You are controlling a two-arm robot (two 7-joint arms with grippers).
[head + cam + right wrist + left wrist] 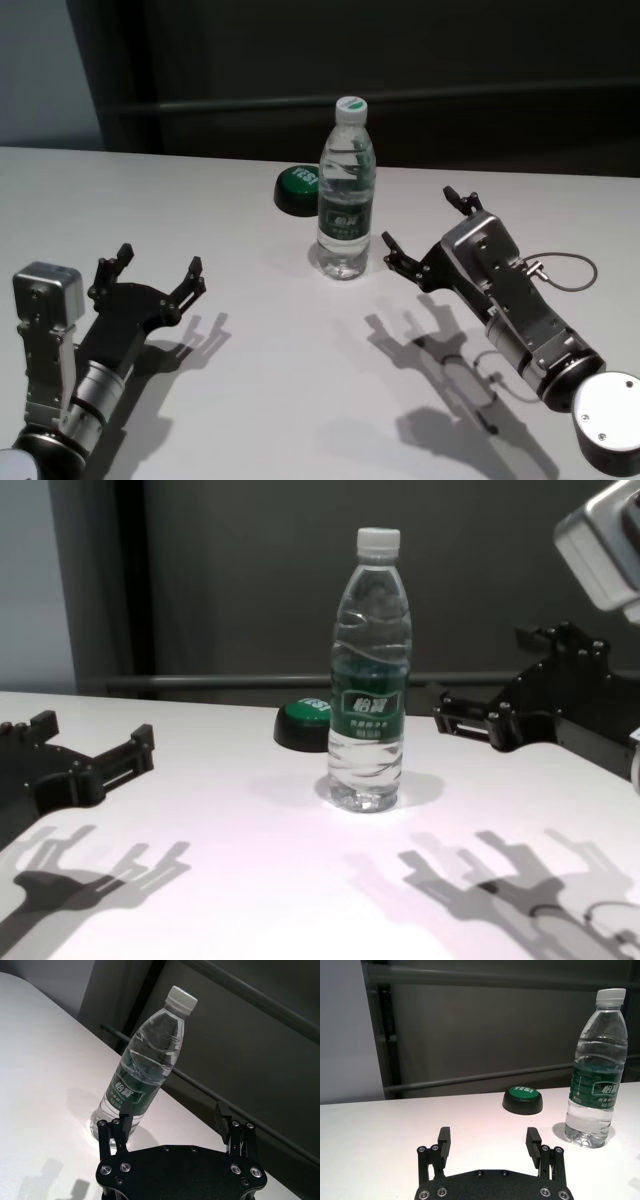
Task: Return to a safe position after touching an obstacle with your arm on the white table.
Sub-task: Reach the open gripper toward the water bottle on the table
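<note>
A dark panelled wall is backing the broad matte white table [250,400] you are working over, and the tall clear plastic water bottle with its white screw cap and dark green label [346,200] is standing upright near the table's middle, just in front of a low black dome button with a green top [297,188]. Your right gripper [432,232] is hovering just to the bottle's right, its claw spread apart and holding nothing, near the bottle but apparently not touching it. Your left gripper [156,273] is resting low over the table well apart from the bottle, its fingers also spread wide and empty. You are dealing with a tall, narrow, water-filled bottle: probably fairly heavy, yet smooth-walled, thin-skinned and easy to tip with a sideways nudge. Nothing needs grasping here, but if you had to steady it, the labelled waist would likely offer the firmest hold. You are likely best drawing the right arm back away from it.
</note>
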